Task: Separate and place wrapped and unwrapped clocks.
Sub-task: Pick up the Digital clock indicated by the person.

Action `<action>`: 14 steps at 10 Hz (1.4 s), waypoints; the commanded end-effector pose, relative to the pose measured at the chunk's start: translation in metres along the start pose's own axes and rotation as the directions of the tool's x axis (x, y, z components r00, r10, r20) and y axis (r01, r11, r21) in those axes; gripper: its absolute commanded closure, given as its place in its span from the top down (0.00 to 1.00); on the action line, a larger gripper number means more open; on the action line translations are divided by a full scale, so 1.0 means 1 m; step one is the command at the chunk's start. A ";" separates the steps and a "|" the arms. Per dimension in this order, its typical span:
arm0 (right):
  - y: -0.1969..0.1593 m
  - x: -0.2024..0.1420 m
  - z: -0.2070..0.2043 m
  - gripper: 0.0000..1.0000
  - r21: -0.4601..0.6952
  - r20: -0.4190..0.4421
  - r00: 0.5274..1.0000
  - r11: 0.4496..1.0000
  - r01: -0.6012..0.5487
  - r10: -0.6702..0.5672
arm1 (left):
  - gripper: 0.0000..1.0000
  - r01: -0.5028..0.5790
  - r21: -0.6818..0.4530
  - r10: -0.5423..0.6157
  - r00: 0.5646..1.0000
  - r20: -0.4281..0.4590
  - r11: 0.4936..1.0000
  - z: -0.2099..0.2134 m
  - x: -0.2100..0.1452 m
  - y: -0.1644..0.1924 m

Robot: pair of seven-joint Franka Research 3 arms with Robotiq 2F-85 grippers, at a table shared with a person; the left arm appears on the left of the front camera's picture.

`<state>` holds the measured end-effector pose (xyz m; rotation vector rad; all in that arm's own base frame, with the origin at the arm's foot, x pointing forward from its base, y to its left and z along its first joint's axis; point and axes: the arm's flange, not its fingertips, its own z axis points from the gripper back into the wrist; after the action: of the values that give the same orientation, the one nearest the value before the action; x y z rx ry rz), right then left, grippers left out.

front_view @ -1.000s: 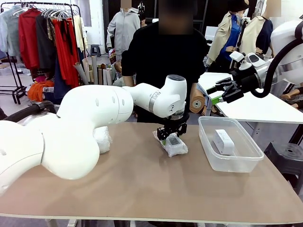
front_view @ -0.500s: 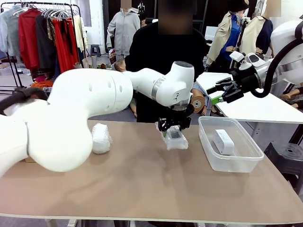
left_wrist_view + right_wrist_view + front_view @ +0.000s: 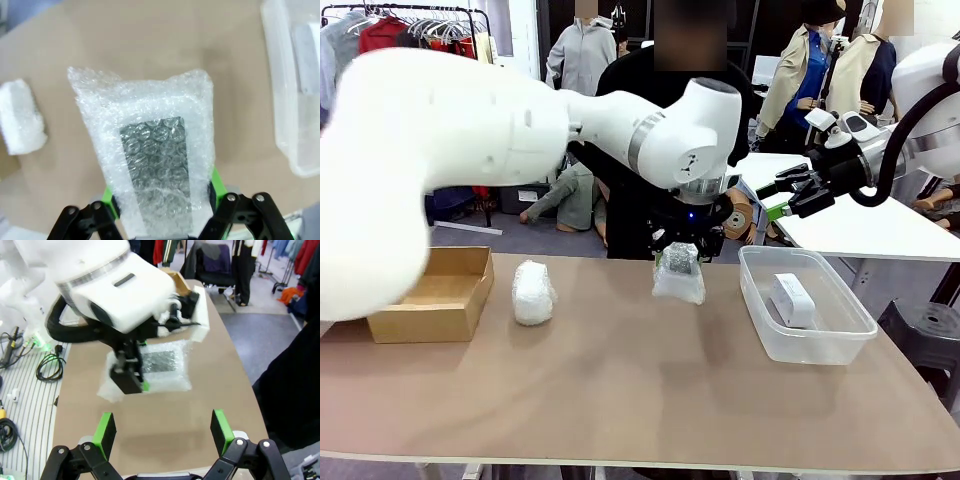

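From across the room, the front view shows the left tool [image 3: 677, 258] clamped partway shut on the top of a hand-sized bundle of clear bubble wrap with a dark grey face [image 3: 678, 284]. The bundle hangs at the desk's [image 3: 620, 400] middle, well above its brown top. The bare white rounded-rectangular digital clock [image 3: 792, 298] lies inside the clear plastic tub [image 3: 810, 348] on the right, so the unwrapped side looks done. A second bundle in white bubble wrap [image 3: 532, 292] stands on the desk just beside an open cardboard box [image 3: 420, 322], and I can see nothing in the box. The right tool [image 3: 790, 195] hovers off to the right above the tub, gripping nothing. A person in black [image 3: 660, 130] stands behind the desk.

The left wrist view looks down the held bundle, with green pads pressing on either flank. The white bundle is off to one side, the tub to the other.

In the right wrist view, the right tool's jaws stand wide apart and empty, looking along the desk at the other arm's catch.

As I judge it, both wrapped bundles have yet to be placed, probably in the box.
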<state>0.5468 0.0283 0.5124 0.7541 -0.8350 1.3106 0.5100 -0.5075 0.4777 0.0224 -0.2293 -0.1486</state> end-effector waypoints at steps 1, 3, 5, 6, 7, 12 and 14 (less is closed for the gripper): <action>0.000 0.001 0.001 1.00 -0.001 -0.001 1.000 1.000 -0.003 0.003 | 0.00 0.104 -0.079 -0.104 0.995 0.003 0.991 0.015 -0.029 0.033; 0.000 0.001 0.001 1.00 -0.001 -0.001 1.000 1.000 -0.003 0.003 | 0.00 0.097 -0.026 -0.095 0.994 0.055 0.995 0.033 -0.033 0.048; 0.000 0.001 0.001 1.00 -0.001 -0.001 1.000 1.000 -0.003 0.003 | 0.00 0.085 -0.011 -0.084 0.991 0.106 0.996 0.056 -0.035 0.046; 0.000 0.001 0.001 1.00 -0.001 -0.001 1.000 1.000 -0.003 0.003 | 0.00 0.085 -0.023 -0.082 0.990 0.115 0.996 0.074 -0.033 0.040; 0.000 0.001 0.001 1.00 -0.001 -0.001 1.000 1.000 -0.003 0.003 | 0.00 0.093 -0.024 -0.089 0.988 0.122 0.995 0.090 -0.029 0.034; 0.000 0.001 0.001 1.00 -0.001 -0.001 1.000 1.000 -0.003 0.003 | 0.00 0.048 0.050 -0.056 0.987 0.153 0.998 0.166 -0.003 0.015; 0.000 0.001 0.001 1.00 -0.001 -0.001 1.000 1.000 -0.003 0.003 | 0.00 0.019 0.081 -0.032 0.986 0.164 0.997 0.178 -0.006 0.014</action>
<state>0.5468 0.0282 0.5124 0.7540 -0.8350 1.3105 0.4596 -0.4805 0.6408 0.0566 -0.3876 -0.1975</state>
